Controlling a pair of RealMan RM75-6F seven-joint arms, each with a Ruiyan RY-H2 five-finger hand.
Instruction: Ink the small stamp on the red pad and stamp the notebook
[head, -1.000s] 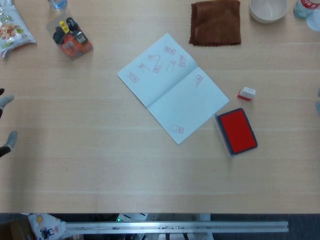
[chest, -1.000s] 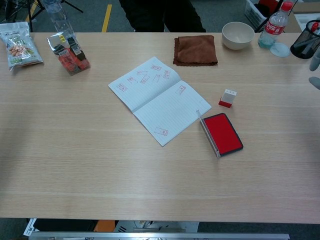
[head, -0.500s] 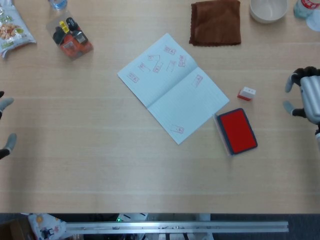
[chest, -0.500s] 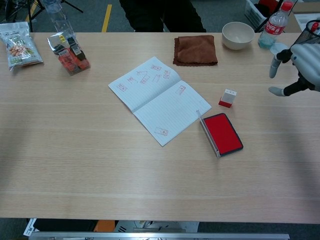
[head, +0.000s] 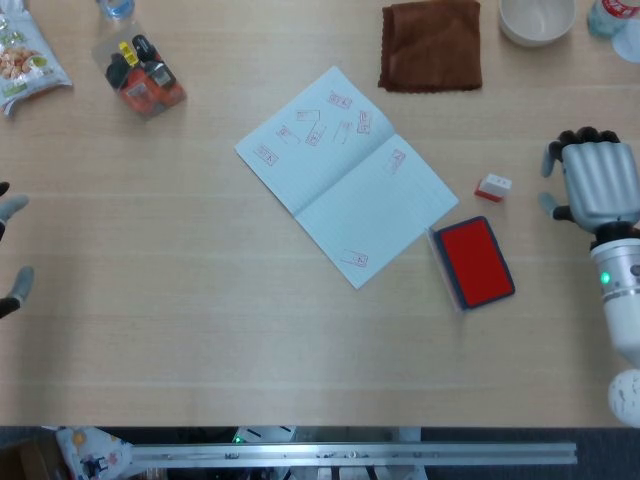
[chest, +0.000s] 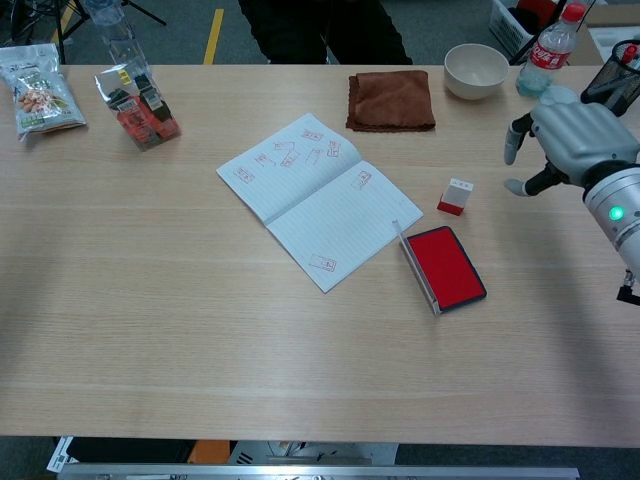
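The small stamp (head: 493, 186) (chest: 456, 196), white with a red base, stands on the table just right of the open notebook (head: 345, 172) (chest: 318, 197), whose pages carry several red stamp marks. The red ink pad (head: 475, 262) (chest: 445, 267) lies open in front of the stamp. My right hand (head: 590, 180) (chest: 560, 140) hovers to the right of the stamp, clearly apart from it, fingers spread and holding nothing. Only the fingertips of my left hand (head: 12, 206) show at the left edge of the head view, apart and empty.
A brown cloth (head: 430, 45) (chest: 391, 100), a white bowl (head: 537, 18) (chest: 476, 70) and a bottle (chest: 548, 50) stand at the back right. A black mesh pen holder (chest: 615, 85) is at the far right. A snack bag (chest: 40, 95) and a clear pouch (chest: 135, 100) sit back left.
My right hand has come in from the right edge and moved left toward the stamp. The left hand, stamp, pad and notebook have stayed put.
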